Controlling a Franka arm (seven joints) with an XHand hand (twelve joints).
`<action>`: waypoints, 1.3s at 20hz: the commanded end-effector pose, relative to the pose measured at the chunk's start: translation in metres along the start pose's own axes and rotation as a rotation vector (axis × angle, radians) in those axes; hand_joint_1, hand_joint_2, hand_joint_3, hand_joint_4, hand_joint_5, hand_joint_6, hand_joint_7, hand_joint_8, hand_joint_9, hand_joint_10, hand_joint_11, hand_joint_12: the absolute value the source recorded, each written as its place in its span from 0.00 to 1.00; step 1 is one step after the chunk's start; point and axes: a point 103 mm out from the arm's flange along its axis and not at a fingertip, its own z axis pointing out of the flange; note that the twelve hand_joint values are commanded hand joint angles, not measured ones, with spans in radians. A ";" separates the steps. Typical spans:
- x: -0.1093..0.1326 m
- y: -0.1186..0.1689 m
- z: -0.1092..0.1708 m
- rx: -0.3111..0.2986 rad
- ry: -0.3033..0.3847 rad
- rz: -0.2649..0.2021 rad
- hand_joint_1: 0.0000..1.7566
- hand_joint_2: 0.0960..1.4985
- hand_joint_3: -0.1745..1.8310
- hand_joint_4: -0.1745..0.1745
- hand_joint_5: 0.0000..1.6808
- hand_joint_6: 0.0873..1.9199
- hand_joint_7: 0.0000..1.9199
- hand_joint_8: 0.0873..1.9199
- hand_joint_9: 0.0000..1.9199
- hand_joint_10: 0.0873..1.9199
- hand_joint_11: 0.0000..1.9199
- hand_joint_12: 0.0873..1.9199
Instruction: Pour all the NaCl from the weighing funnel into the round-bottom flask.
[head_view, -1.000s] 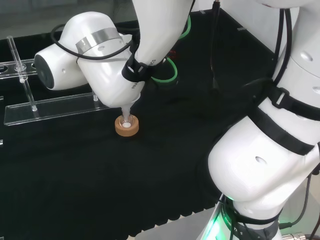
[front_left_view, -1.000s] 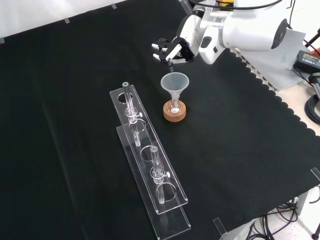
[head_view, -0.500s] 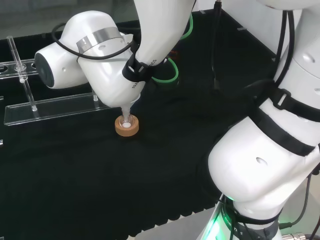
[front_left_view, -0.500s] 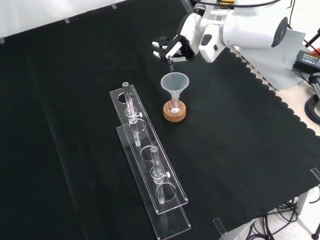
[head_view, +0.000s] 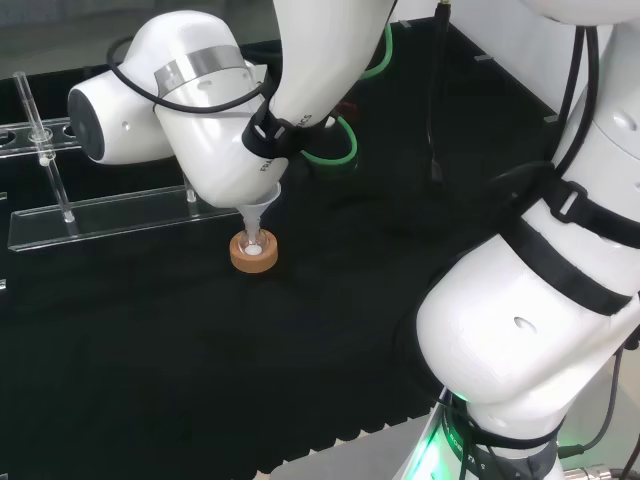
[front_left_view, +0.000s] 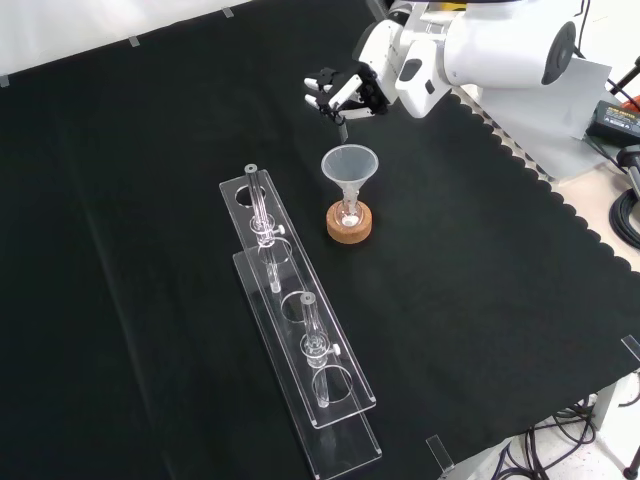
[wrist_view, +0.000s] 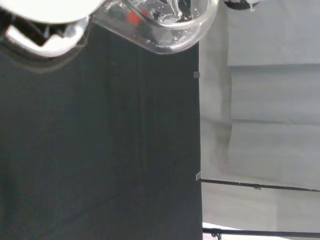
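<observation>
- the weighing funnel (wrist_view: 165, 30) is clear, curved glass seen close in the wrist view, held at the hand; in the front view the hand (front_left_view: 340, 95) sits in the upper middle of the frame, its black and white fingers curled round a small clear piece that is hard to make out there.
- below the hand in the front view, a clear cone-shaped funnel (front_left_view: 349, 170) stands upright in the neck of the round-bottom flask (front_left_view: 348, 212), which rests in a tan cork ring (front_left_view: 349, 224) near the frame's centre.
- a little white powder shows inside the flask.
- in the head view the cork ring (head_view: 254, 252) sits centre left, with the arm's big white links directly above it.
- left of the flask in the front view lies a long clear plastic rack (front_left_view: 296, 335) holding 2 upright glass tubes.
- the black cloth (front_left_view: 150, 250) is matt with a scalloped right edge.
</observation>
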 end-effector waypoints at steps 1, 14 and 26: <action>-0.006 -0.002 0.000 0.010 0.032 0.033 0.66 0.26 0.53 1.00 0.88 0.17 0.96 0.00 0.74 0.06 0.22 0.69; -0.016 -0.013 0.017 0.052 0.123 0.122 0.66 0.26 0.53 1.00 0.88 0.18 0.97 0.00 0.74 0.05 0.23 0.69; -0.018 -0.026 0.048 0.098 0.405 0.326 0.66 0.26 0.54 1.00 0.88 0.18 0.97 0.00 0.74 0.05 0.23 0.69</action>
